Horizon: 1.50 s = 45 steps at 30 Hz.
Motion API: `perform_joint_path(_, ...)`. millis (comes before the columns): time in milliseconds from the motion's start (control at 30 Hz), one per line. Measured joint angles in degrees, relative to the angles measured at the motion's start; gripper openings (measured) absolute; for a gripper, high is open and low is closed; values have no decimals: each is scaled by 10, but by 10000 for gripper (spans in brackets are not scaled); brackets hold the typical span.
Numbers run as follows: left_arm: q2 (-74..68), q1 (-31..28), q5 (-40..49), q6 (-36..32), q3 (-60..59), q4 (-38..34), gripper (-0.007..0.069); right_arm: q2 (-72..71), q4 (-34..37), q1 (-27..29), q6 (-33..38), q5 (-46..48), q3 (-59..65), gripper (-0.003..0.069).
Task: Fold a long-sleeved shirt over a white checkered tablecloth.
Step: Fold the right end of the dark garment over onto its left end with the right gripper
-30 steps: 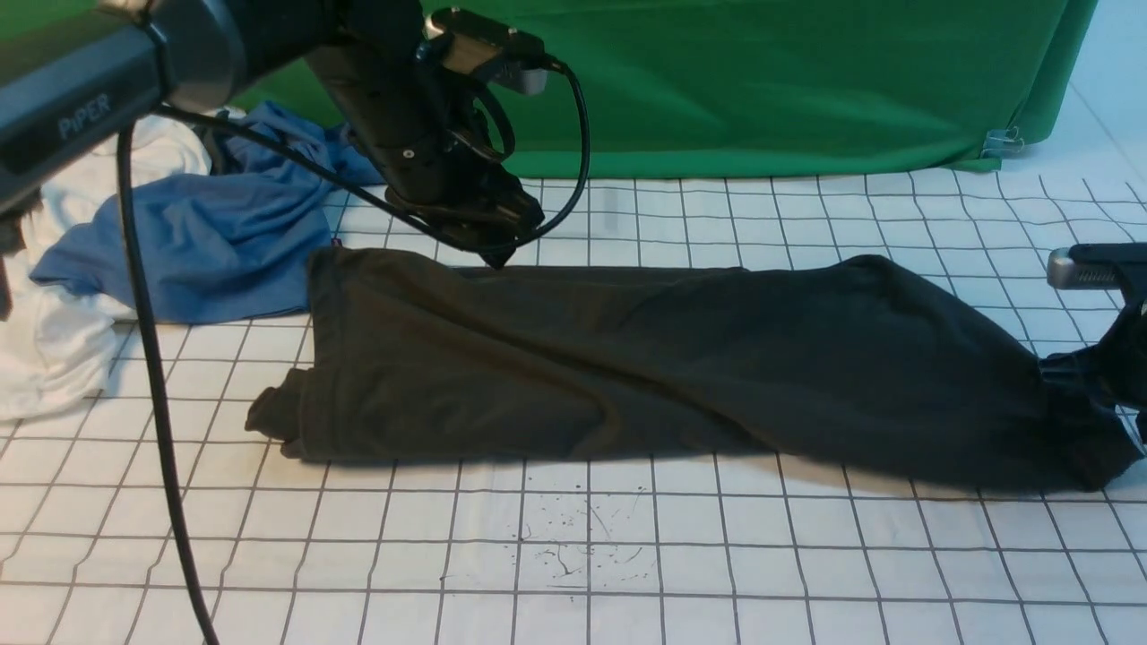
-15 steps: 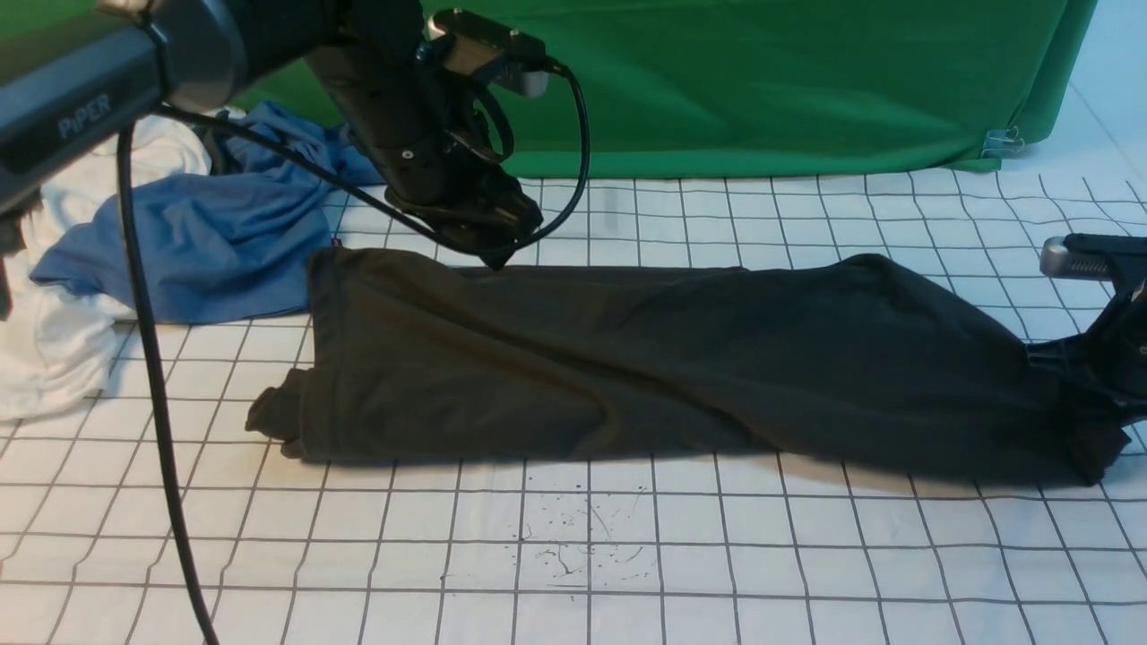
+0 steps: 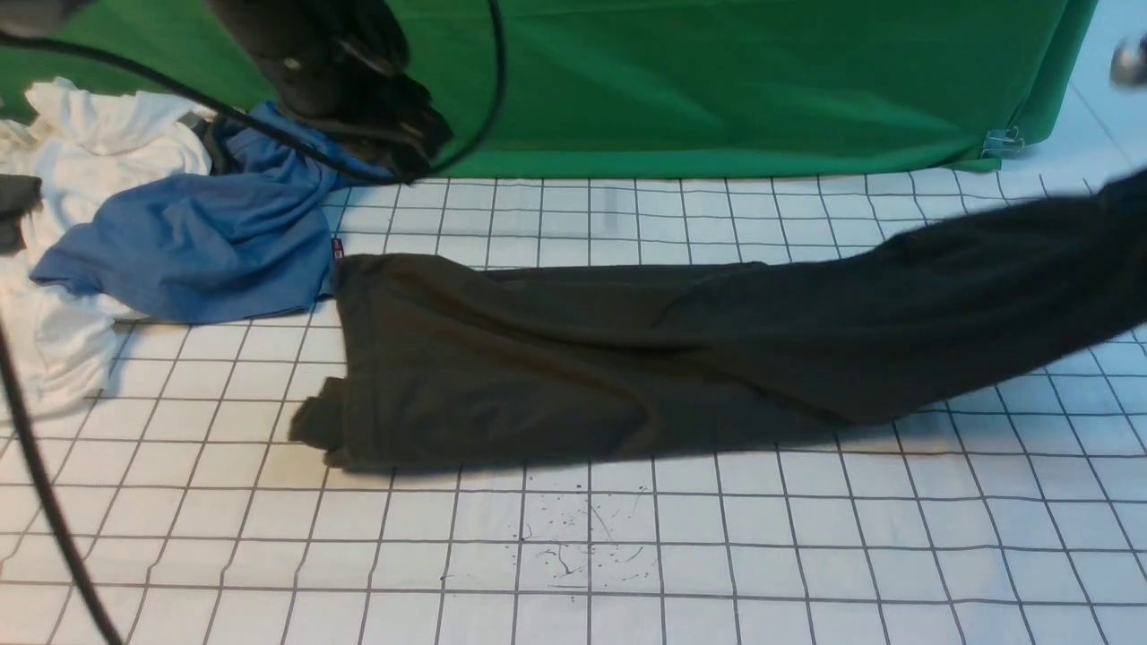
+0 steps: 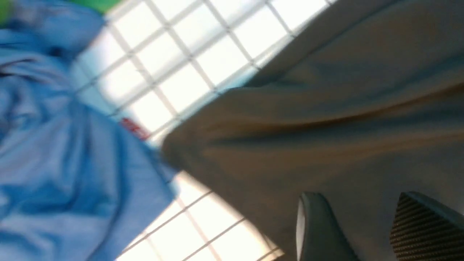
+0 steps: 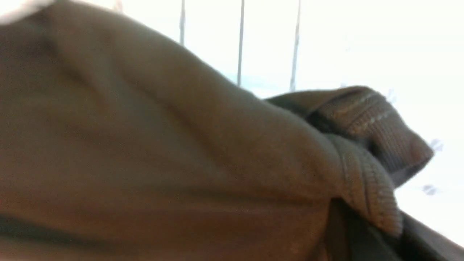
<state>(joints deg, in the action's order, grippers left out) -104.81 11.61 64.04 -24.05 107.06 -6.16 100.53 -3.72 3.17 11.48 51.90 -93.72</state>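
The long-sleeved shirt (image 3: pixel 573 358) lies as a long dark band across the white checkered tablecloth (image 3: pixel 627 546). Its left end rests flat, while its right end (image 3: pixel 1057 260) rises off the cloth and runs out of the front view's right edge. In the right wrist view my right gripper (image 5: pixel 366 235) is shut on bunched fabric with a ribbed hem (image 5: pixel 366 188). My left gripper (image 3: pixel 403 148) hangs above the back left, clear of the shirt. In the left wrist view its fingers (image 4: pixel 319 224) stand apart over the shirt (image 4: pixel 326 108), open, with nothing between them.
A blue shirt (image 3: pixel 197 233) and a white garment (image 3: pixel 63 340) are heaped at the back left, touching the dark shirt's corner. A green backdrop cloth (image 3: pixel 735 81) closes the back. My left arm's black cable (image 3: pixel 45 502) hangs down the left side. Ink specks (image 3: pixel 582 537) mark the front.
My right gripper has shut on the shirt's right end and lifted it up and to the right. The left arm has risen and drawn back to the left. The shirt slid slightly right.
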Motion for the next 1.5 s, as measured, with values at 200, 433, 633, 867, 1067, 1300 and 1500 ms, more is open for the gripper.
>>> perform_joint_path(200, 42, -43, 1, 0, 0, 1, 242, 12, -1, -141, 18, 62, -129, 62)
perform_joint_path(433, 77, -87, 14, -1, 0, -1, 242, 109, 75, -313, 18, 58, -246, 62)
perform_joint_path(633, 82, -105, 21, -1, 0, -12, 242, 209, 141, -398, 1, 18, -317, 62)
perform_joint_path(867, 82, -105, 21, -1, 0, -27, 242, 290, 204, -451, -19, -58, -357, 62)
perform_joint_path(1067, 82, -105, 21, -1, 0, -27, 242, 317, 224, -483, -30, -119, -357, 67)
perform_joint_path(1300, 82, -105, 20, -1, 0, -27, 242, 324, 229, -487, -44, -141, -359, 489)
perform_joint_path(1500, 84, -105, 11, -1, -11, -44, 240, 292, 227, -464, 9, -4, -407, 622)
